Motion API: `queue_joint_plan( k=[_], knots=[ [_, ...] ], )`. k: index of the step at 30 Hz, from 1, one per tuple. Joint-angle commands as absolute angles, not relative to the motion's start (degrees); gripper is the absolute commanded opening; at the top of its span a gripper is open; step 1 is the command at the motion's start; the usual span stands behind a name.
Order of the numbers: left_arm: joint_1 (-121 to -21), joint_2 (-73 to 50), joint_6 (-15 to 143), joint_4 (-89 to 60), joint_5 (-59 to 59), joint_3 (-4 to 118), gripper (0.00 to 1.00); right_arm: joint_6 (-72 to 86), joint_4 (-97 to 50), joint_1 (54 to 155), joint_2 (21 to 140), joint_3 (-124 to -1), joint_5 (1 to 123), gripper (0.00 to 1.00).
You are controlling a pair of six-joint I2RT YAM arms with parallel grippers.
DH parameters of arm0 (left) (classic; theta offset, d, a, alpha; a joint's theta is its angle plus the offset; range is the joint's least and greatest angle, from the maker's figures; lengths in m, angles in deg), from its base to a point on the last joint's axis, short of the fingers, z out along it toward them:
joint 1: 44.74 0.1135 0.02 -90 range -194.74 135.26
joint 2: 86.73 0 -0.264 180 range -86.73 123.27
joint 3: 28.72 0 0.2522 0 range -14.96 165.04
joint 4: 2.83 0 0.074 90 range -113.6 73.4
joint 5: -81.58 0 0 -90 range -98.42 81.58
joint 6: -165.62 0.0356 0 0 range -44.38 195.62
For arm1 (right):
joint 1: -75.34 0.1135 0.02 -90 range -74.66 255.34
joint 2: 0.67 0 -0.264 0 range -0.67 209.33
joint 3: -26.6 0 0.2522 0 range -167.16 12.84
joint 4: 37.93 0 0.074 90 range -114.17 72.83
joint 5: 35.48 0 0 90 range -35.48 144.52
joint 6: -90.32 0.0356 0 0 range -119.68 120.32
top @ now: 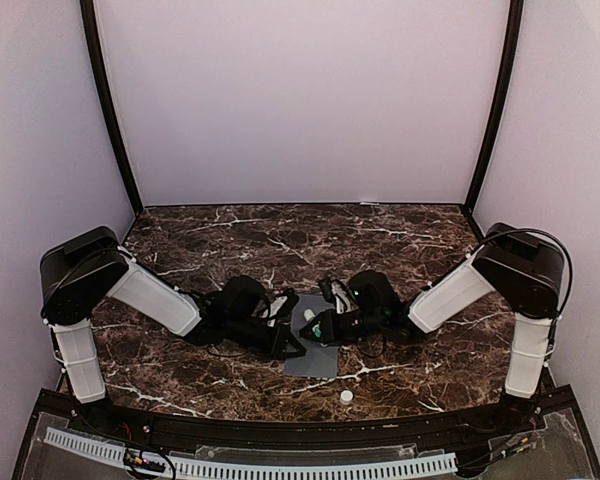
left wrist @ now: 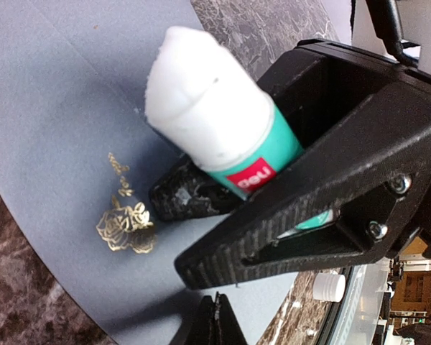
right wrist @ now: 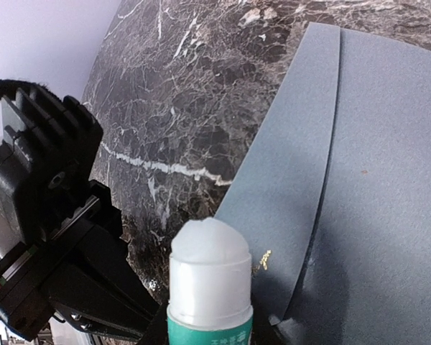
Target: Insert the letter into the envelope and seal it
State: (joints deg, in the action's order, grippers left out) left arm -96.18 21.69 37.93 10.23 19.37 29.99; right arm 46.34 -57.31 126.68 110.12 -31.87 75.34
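Note:
The grey envelope [top: 315,362] lies flat on the marble near the front middle. It fills the left wrist view [left wrist: 72,108] with its gold rose emblem [left wrist: 127,226], and shows in the right wrist view [right wrist: 388,180] with a folded layer along its left side. My right gripper [top: 326,326] is shut on an uncapped teal-and-white glue stick [left wrist: 215,122], whose white tip [right wrist: 210,248] hovers just above the envelope. My left gripper [left wrist: 215,316] is shut, its tips at the envelope's left edge. The letter is not in view.
A small white cap [top: 346,396] lies on the marble by the front edge, also in the left wrist view [left wrist: 329,286]. The left arm's black wrist housing [right wrist: 43,187] sits close to the glue stick. A black rail runs along the table's front.

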Motion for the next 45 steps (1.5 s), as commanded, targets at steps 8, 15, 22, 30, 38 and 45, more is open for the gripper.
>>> queue_joint_plan(
  k=[8,15,22,30,38,45],
  knots=[
    [-96.51,21.12,38.96,6.83,17.85,29.06,0.0,43.53,-49.28,123.57,114.3,-36.36,71.18,0.0],
    [-96.51,20.27,39.28,7.08,17.37,29.24,0.0,42.67,-52.08,123.51,111.59,-34.99,74.55,0.0],
    [-96.51,5.86,44.05,-0.12,8.7,32.08,0.34,36.95,-41.98,123.43,94.23,-35.89,71.0,0.0],
    [-96.41,-13.97,50.17,-7.94,1.69,33.38,0.54,32.24,-35.3,123.15,75.98,-32.88,65.09,0.0],
    [-96.55,-20.2,44.49,5.81,12.95,31.18,0.58,31.93,-49.67,125.07,65.92,-25.91,77.57,0.0],
    [-97.72,-18.05,42.02,15.86,21.26,31.48,0.6,32.02,-54.26,129.91,67.13,-27.59,85.81,0.0]
  ],
)
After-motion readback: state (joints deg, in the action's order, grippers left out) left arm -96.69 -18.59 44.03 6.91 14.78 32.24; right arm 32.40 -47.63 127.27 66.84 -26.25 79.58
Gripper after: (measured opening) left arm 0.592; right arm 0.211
